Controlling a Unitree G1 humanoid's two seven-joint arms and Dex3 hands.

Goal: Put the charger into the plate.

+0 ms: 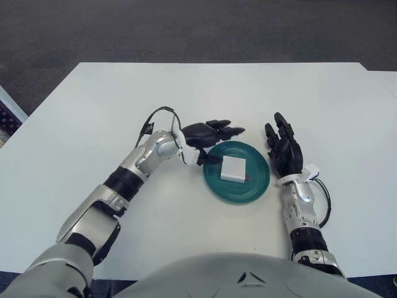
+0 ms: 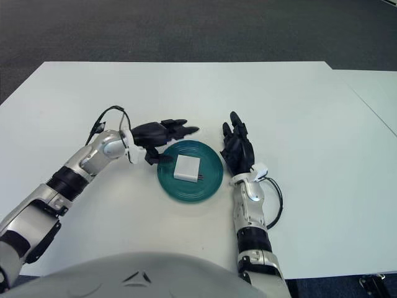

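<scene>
A white square charger (image 1: 234, 167) lies flat in the teal plate (image 1: 217, 183) in the middle of the white table. My left hand (image 1: 214, 133) is over the plate's upper left rim, fingers stretched out toward the right and holding nothing; its thumb hangs down near the rim. My right hand (image 1: 283, 149) shows just right of the plate, fingers spread and pointing away from me, empty. The charger shows in the right eye view (image 2: 187, 168) too, apart from both hands.
The white table (image 1: 93, 124) ends at a dark carpet at the back. A black cable (image 1: 158, 115) loops off my left wrist and another (image 1: 324, 202) off my right wrist. A second table edge shows at the far right (image 2: 372, 93).
</scene>
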